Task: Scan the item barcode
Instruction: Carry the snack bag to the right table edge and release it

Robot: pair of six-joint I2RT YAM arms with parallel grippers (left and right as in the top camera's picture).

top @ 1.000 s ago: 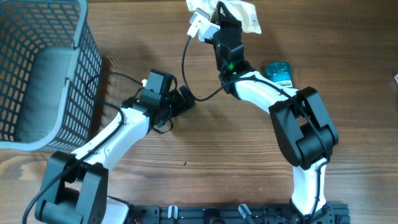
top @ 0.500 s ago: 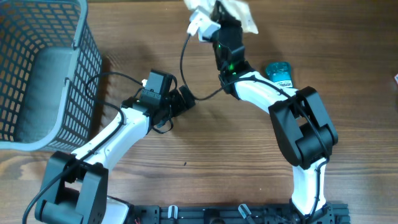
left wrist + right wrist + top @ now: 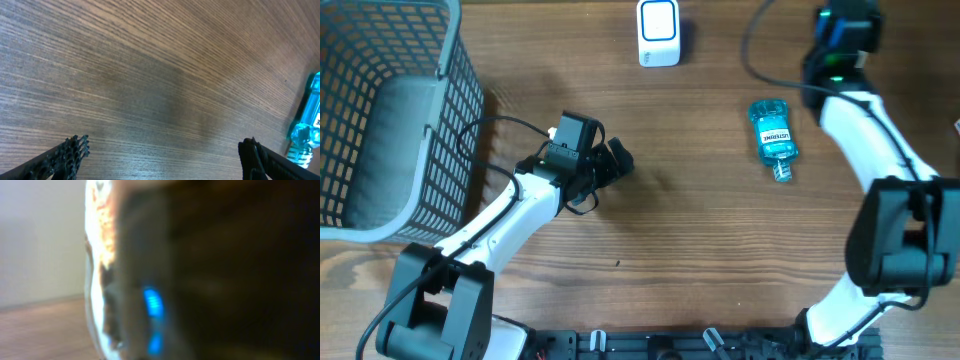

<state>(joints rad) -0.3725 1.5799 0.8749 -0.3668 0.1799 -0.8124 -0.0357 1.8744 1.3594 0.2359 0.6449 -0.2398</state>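
My wide-open, empty left tool sits well left of the mouthwash bottle, lying on the bench lengthwise near-to-far, closer to my right arm; the right tool I cannot tell.

The basket stands at the left edge of the counter. The scanner sits at the far middle. The bottle lies right of the scanner and nearer, well apart from the basket.
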